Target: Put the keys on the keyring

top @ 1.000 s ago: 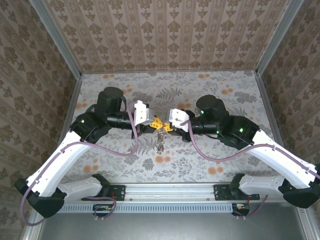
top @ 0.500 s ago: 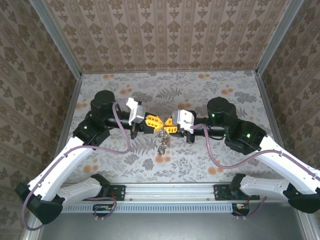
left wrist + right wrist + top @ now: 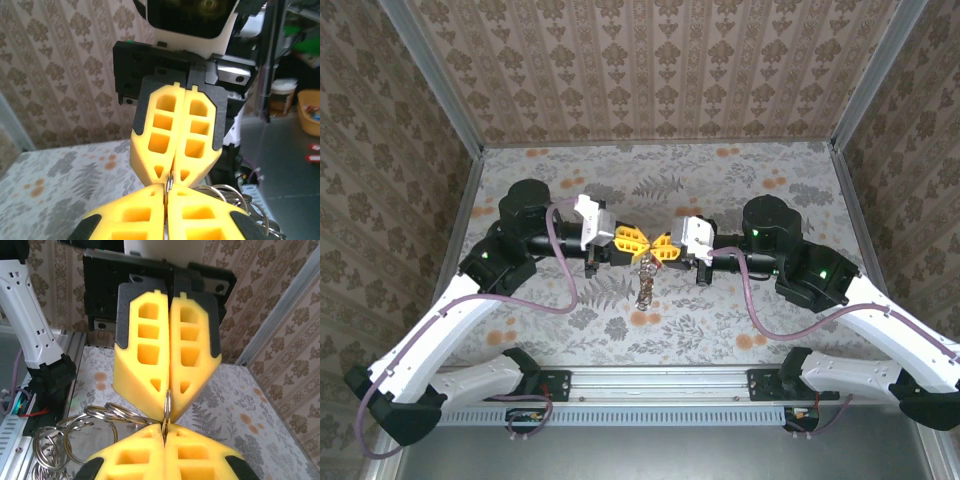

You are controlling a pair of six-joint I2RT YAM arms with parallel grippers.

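Just left of the middle of the top view, the left gripper (image 3: 642, 243) and the right gripper (image 3: 655, 249) stand tip to tip above the patterned table (image 3: 770, 200), each with its yellow fingers (image 3: 127, 375) pressed flat together. In both wrist views the two pairs of tips nip the same thin silvery loop of the keyring (image 3: 167, 410), seen edge-on at the centre of the frame. The rest of its linked rings hang toward the lower left of the right wrist view. From above, the bunch's lowest part is too small to tell whether it touches the table.
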